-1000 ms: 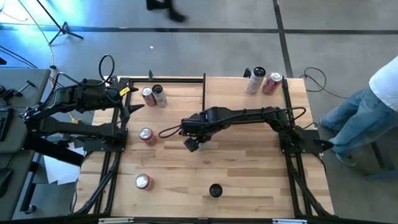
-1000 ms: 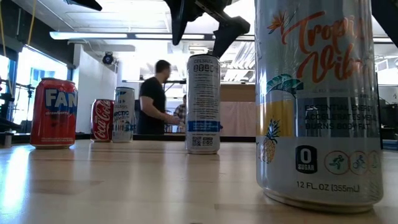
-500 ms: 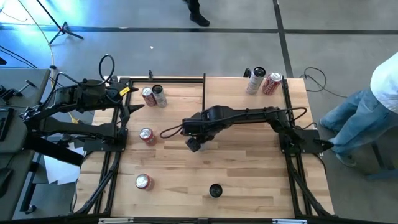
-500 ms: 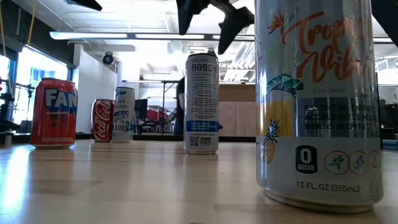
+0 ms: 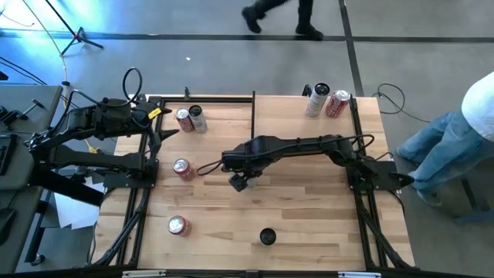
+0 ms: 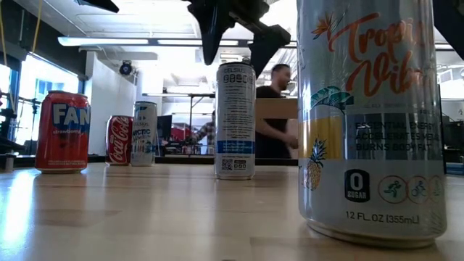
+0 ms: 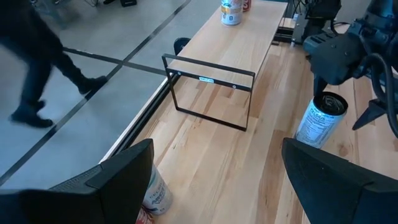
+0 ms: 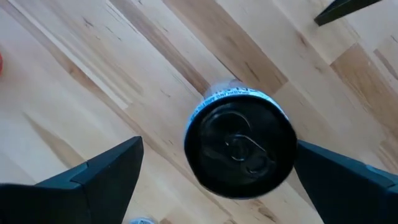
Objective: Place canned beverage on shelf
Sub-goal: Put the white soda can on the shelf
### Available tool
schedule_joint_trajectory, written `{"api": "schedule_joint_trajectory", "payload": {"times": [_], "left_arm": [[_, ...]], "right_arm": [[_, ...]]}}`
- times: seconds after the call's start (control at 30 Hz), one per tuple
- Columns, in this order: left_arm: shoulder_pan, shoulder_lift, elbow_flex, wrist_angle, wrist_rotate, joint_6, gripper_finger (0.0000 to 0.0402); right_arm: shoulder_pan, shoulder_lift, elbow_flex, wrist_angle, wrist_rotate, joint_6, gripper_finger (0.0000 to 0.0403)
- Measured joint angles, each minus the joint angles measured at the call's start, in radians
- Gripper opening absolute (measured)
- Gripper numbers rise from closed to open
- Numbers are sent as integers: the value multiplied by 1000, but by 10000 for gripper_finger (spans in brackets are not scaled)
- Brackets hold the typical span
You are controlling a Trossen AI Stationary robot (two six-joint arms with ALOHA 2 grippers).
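Right tool (image 6: 233,40) fingers apart, poised above upright slim can (image 6: 235,119) mid-surface, one finger touching its rim; left tool (image 5: 166,131) fingers apart, idle at surface (image 5: 309,208) edge.

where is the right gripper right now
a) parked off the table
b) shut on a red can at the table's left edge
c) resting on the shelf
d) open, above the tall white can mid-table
d: the low view shows the right gripper with its fingers spread just above the tall white can, and its wrist view looks straight down on that can's top between both fingers.
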Motion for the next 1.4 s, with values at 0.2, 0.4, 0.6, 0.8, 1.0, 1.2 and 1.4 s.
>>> {"api": "schedule_joint_trajectory", "payload": {"times": [0.2,0.4,0.6,0.8,1.0,1.2,1.4], "left_arm": [[0,0,0,0,0,0,335],[0,0,0,-1,0,0,335],[0,0,0,-1,0,0,335],[0,0,0,-1,0,0,335],[0,0,0,-1,0,0,335],[0,0,0,-1,0,0,335],[0,0,0,-1,0,0,335]], "right_arm": [[-11,7,0,-5,15,0,351],[-11,7,0,10,26,-34,281],[-11,6,1,8,8,-52,234],[-11,5,2,-29,-37,-155,234],[3,3,3,-95,-86,-385,234],[21,3,3,-119,-101,-628,239],[31,3,3,-119,-89,-920,239]]}}
